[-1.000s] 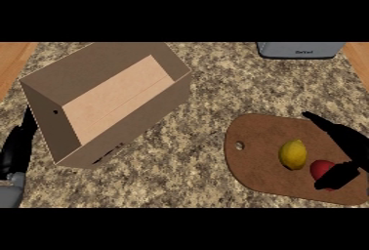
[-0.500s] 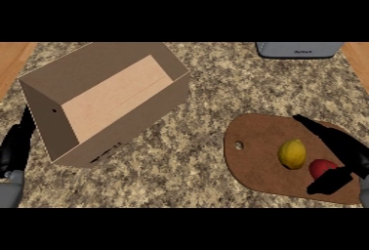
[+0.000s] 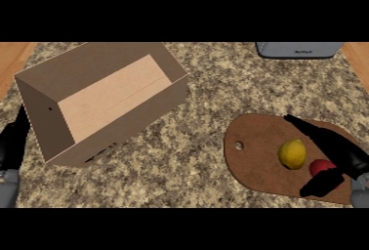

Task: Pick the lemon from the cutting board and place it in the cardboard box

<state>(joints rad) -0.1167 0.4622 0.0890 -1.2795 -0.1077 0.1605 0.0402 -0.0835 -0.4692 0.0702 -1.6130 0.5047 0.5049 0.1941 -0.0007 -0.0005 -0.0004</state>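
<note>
Lemon (image 3: 292, 154): on the cutting board (image 3: 256, 156).
Right robot hand (image 3: 347, 157): spread open just beside it (nothing held).
Left robot hand (image 3: 12, 144): relaxed open, beside the cardboard box (image 3: 108, 97).

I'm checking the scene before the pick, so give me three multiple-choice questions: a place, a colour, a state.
1. Where is the lemon? A in a bowl; B on the board; C on a plate.
2. The round thing beside the lemon is: A green; B red; C blue.
3. The right robot hand is: A shut on the lemon; B out of view; C open.
Answers: B, it lies on the board; B, clearly red; C, fingers straight, lemon unheld.
</note>
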